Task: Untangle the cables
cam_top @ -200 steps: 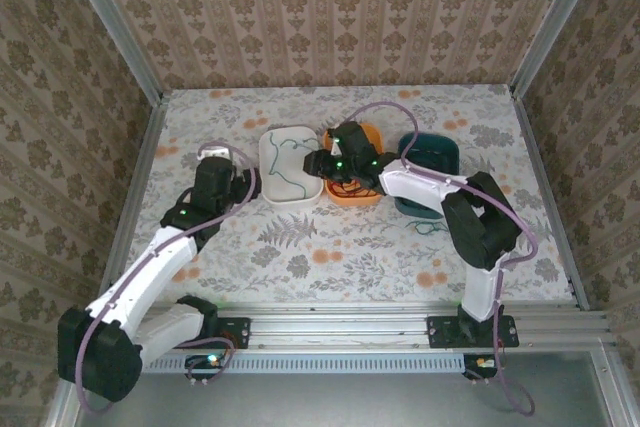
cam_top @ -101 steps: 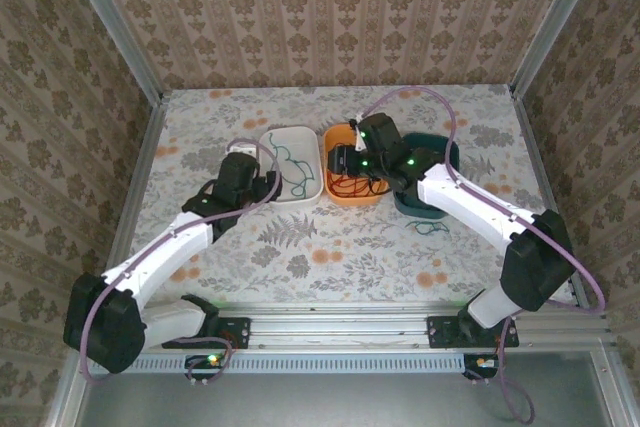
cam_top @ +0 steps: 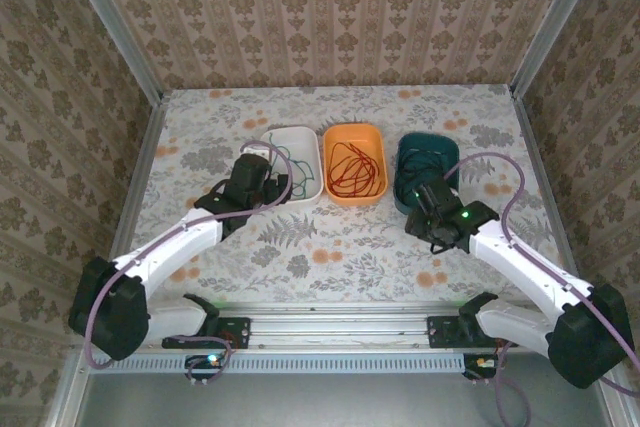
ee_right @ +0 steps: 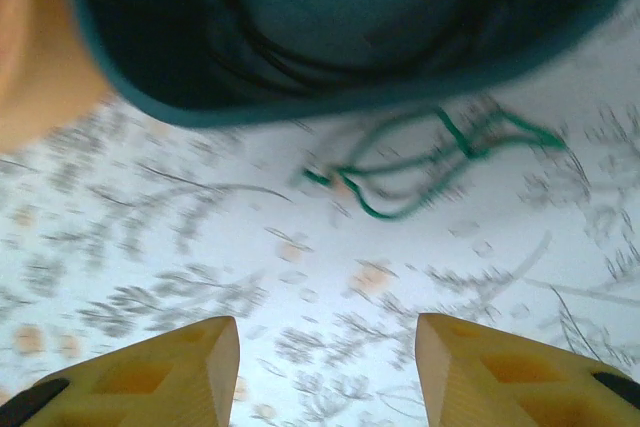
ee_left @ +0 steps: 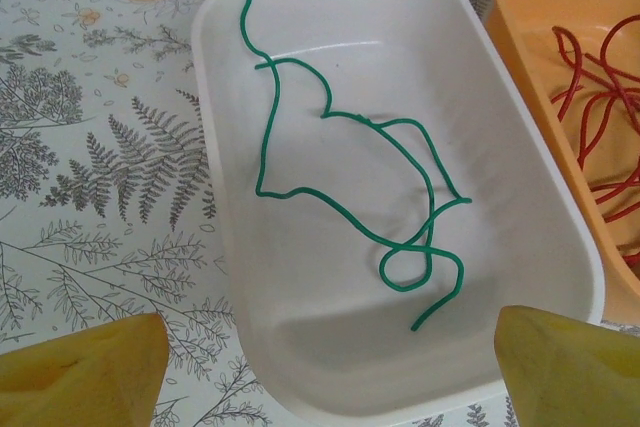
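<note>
A green cable (ee_left: 350, 177) lies loose in the white tray (ee_left: 230, 247), also seen from above as a green cable (cam_top: 290, 159) in the white tray (cam_top: 300, 137). My left gripper (ee_left: 330, 372) hangs open over the tray's near end, left gripper (cam_top: 272, 187). A red cable (cam_top: 348, 169) is coiled in the orange tray (cam_top: 372, 133). A black cable (ee_right: 260, 47) rests in the teal tray (ee_right: 200, 107). A second green cable (ee_right: 430, 162) lies on the table just before that tray. My right gripper (ee_right: 325, 367) is open and empty above the table, right gripper (cam_top: 428, 209).
The three trays stand side by side at mid-table, with the teal tray (cam_top: 445, 152) furthest right. The orange tray (ee_left: 530, 37) touches the white one's right side. Flowered table cloth (cam_top: 340, 247) stretches between the trays and the arm bases. Wallpapered walls close in the table.
My right gripper has pulled back from over the orange tray to the table in front of the teal tray. My left gripper has moved right, up to the white tray's near end.
</note>
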{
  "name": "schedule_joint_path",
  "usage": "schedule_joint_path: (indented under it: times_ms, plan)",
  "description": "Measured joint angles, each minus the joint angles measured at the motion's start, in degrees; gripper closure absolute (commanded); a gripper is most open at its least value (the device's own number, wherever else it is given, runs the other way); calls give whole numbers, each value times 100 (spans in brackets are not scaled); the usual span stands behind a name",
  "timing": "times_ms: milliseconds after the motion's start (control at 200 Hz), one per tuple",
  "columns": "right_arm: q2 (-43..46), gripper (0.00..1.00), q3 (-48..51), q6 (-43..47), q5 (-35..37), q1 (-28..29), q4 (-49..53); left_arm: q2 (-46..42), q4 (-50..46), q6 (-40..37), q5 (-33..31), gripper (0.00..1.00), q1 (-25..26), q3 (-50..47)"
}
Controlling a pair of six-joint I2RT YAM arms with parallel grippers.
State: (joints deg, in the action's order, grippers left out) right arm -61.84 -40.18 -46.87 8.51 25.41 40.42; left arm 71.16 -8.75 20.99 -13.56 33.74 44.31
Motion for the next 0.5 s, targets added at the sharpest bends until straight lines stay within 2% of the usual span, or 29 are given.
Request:
schedule_joint_path:
  times_ms: [295, 500]
  plan:
    - [-450, 46, 420, -267, -304, -743, -304, 74, -2, 0, -26, 14, 0, 4]
    - [-1029, 47, 415, -262, -409, -879, -695, 17, -35, 7, -111, 14, 0, 2]
